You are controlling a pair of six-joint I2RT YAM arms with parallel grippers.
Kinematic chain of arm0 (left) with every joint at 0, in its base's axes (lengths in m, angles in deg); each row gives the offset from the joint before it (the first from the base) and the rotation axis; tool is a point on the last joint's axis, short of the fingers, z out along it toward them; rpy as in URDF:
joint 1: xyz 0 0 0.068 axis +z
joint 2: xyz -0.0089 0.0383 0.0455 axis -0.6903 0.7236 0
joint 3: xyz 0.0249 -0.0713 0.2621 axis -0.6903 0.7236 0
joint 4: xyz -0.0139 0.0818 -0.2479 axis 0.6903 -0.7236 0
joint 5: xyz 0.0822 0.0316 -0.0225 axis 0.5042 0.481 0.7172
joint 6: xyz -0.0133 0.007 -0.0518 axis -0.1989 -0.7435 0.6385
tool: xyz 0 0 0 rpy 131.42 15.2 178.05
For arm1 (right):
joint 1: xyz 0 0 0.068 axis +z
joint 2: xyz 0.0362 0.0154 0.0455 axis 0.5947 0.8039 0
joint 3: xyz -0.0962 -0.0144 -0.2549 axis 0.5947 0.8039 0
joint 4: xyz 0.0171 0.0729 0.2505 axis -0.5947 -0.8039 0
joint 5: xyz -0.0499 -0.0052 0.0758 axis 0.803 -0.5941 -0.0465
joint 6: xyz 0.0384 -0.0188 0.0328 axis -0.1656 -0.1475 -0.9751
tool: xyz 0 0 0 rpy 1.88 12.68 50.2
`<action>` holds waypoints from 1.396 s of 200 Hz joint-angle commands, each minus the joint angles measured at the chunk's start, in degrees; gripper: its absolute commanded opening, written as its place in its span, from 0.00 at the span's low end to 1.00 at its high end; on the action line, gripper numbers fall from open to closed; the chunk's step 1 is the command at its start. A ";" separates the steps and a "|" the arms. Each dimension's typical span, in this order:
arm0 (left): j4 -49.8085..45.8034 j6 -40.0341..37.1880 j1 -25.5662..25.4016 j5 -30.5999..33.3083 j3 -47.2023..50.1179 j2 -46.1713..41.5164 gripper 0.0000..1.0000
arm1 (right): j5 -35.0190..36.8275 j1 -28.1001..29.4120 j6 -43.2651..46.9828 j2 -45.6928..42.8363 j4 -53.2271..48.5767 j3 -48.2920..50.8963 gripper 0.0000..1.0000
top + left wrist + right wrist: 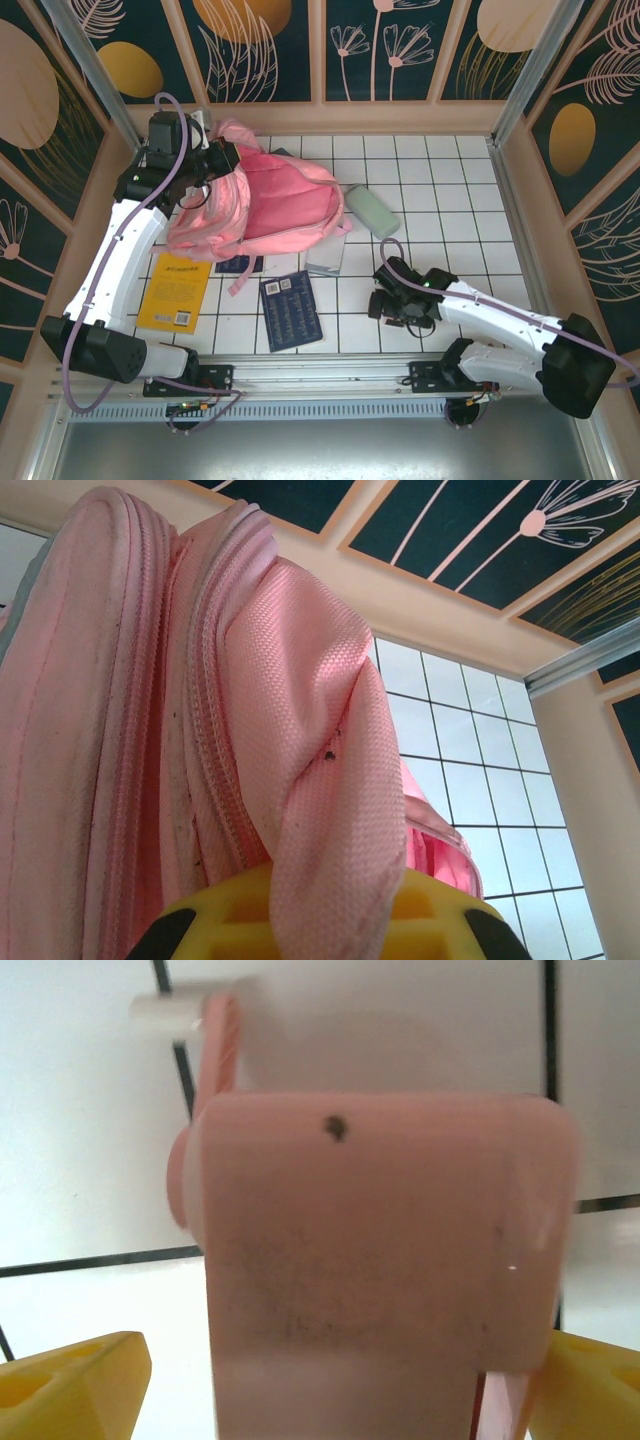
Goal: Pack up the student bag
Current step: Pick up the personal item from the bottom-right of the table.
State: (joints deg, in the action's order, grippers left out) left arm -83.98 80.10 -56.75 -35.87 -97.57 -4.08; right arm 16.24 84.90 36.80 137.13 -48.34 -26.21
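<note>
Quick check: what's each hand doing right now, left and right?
Left hand: closed, pinching a fold of the student bag fabric.
Right hand: open wide around a blurred pink object; a gap shows on one side, so no grip.

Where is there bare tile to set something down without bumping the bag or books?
Widest free patch: the white tiles between the green case and the right wall, beyond the right pincer. A narrow strip lies between the blue book and that pincer. Crowded on the left: student bag, yellow book, left pincer.
</note>
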 commanded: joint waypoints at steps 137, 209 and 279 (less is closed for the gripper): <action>8.20 0.71 0.55 -1.28 0.08 -2.11 0.00 | 4.93 -1.12 -12.51 1.77 6.24 2.76 0.77; 8.41 0.97 0.54 -1.64 -0.27 -1.81 0.00 | 6.03 -1.12 -13.37 -1.62 4.47 3.48 0.56; 8.37 0.34 0.53 -2.42 0.15 -2.39 0.00 | 13.18 -1.12 -4.65 -5.36 -0.08 -16.78 0.48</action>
State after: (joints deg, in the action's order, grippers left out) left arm -82.65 80.58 -56.75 -36.77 -96.72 -4.10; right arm 24.63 84.09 25.98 133.41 -48.75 -32.79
